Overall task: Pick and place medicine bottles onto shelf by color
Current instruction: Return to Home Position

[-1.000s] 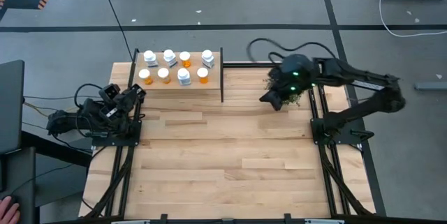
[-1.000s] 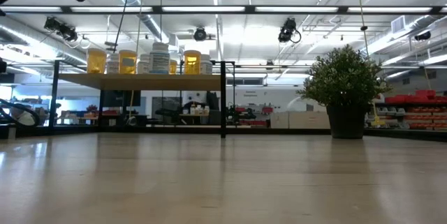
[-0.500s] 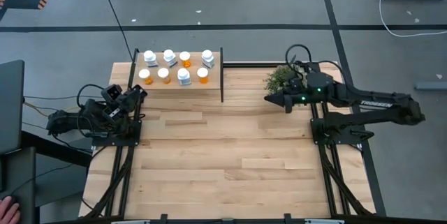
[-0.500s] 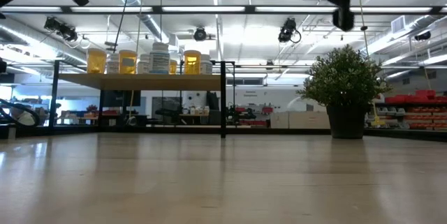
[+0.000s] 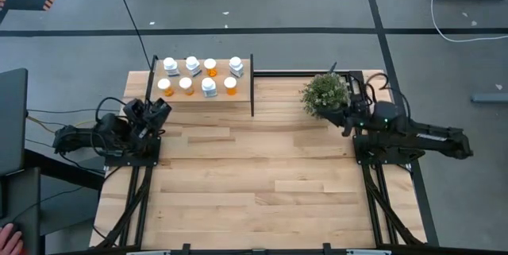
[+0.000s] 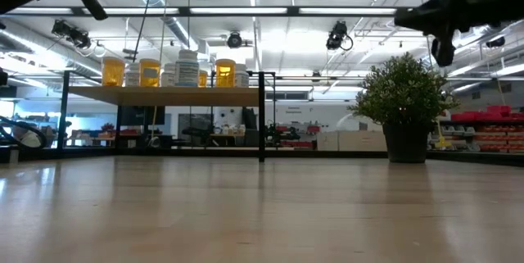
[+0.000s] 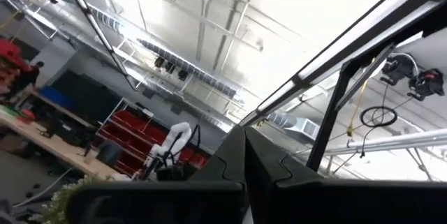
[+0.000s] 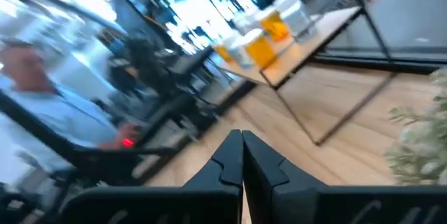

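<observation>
- The left tool (image 5: 155,112) sits folded at the left edge of the table (image 5: 262,183), just near of the shelf. In its wrist view the two fingers (image 7: 232,165) are pressed together, clenched on nothing.
- The shelf (image 5: 194,99) stands at the far left corner of the table.
- All eight medicine bottles (image 5: 209,87) stand upright on the shelf in two rows of four. The far row runs white, white, orange, white. The near row runs orange, orange, white, orange.
- A thin black leg frame holds up the shelf's right end.
- A potted plant (image 5: 324,92) stands on the far right part of the table, well apart from the shelf.
- The right tool (image 5: 347,118) hangs just beside the plant, on its near right side and up off the table. Its fingers (image 8: 229,162) meet tip to tip, clenched and empty.
</observation>
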{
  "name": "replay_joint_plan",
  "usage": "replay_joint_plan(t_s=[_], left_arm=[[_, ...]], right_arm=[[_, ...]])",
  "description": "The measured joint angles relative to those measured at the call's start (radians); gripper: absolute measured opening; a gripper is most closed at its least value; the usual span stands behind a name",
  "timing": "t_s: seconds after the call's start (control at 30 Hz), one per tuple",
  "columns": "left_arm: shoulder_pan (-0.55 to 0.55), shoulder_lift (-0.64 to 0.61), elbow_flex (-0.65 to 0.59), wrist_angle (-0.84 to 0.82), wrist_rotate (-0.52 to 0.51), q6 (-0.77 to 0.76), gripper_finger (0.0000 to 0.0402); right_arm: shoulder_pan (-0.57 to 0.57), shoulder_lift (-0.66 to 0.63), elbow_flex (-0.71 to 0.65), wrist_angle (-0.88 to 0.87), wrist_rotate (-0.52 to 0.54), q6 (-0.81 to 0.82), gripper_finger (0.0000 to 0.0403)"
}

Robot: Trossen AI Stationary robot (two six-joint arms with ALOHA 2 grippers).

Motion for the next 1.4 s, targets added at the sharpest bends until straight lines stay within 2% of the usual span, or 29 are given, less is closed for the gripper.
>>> replay_joint_plan(t_s=[0.13, 0.33, 0.53, 0.67, 0.77, 0.9, 1.0, 1.2, 1.27, 1.4], left_arm=[[-0.001, 0.0, -0.055, 0.077, 0.003, 0.003, 0.0003], [-0.003, 0.0, -0.062, -0.008, -0.007, 0.0, 0.0002], [-0.003, 0.001, -0.062, -0.072, -0.009, 0.024, 0.0003], [-0.003, 0.0, -0.062, -0.121, -0.005, 0.025, 0.0004], [-0.003, 0.002, -0.063, -0.282, -0.012, 0.013, 0.0003], [-0.003, 0.003, -0.063, -0.449, -0.015, -0.005, 0.0004], [-0.003, 0.002, -0.063, -0.459, -0.016, 0.121, 0.0008], [0.0, 0.002, -0.063, -0.513, -0.016, 0.56, 0.0005], [0.006, 0.002, -0.063, -0.533, -0.017, 0.601, 0.0004], [0.008, 0.002, -0.063, -0.633, -0.018, 0.575, 0.0013]], right_arm=[[0.053, -0.11, -0.141, 0.157, 0.038, 0.039, 0.0006], [0.134, -0.194, -0.286, 0.266, 0.169, 0.019, 0.0006], [0.202, -0.196, -0.288, 0.193, 0.257, -0.035, 0.0006], [0.202, -0.196, -0.287, 0.188, 0.248, -0.052, 0.0006], [0.202, -0.193, -0.286, 0.144, 0.21, -0.079, 0.0006], [0.202, -0.167, -0.285, 0.135, 0.163, -0.242, 0.0006], [0.202, -0.16, -0.285, 0.135, 0.165, -0.33, 0.0006], [0.202, -0.159, -0.285, 0.13, 0.142, -0.502, 0.0006], [0.202, -0.159, -0.285, 0.13, 0.141, -0.564, 0.0006], [0.202, -0.155, -0.285, 0.13, 0.141, -0.595, 0.0006]])
